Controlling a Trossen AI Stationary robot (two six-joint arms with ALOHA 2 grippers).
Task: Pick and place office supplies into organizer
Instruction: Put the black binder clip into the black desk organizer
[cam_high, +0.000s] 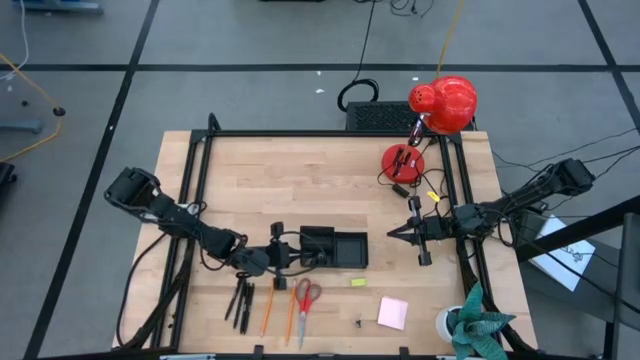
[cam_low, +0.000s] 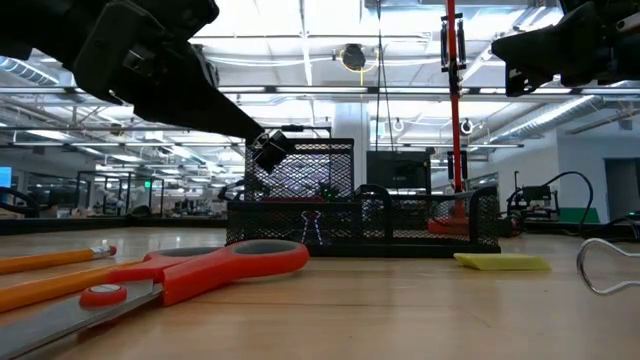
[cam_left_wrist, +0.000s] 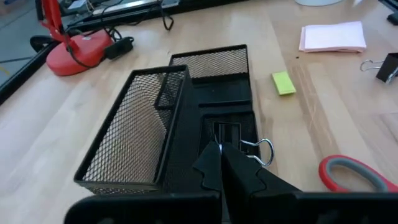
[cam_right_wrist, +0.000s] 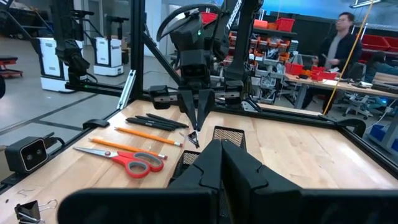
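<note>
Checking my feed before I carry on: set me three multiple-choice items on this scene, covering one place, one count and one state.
1. Where is the pink sticky-note pad?
A. inside the organizer
B. flat on the table, apart from the organizer
C. hanging off the table edge

2. How many orange pencils lie beside the scissors?
A. one
B. two
C. four

3. How do the right gripper jaws stand?
A. shut, empty
B. wide open
C. shut on the scissors

Answers:
1. B, the pad lies on bare wood, nearer the front edge than the organizer.
2. B, two thin orange sticks lie left of the scissors.
3. A, the jaws meet with nothing between them.
</note>
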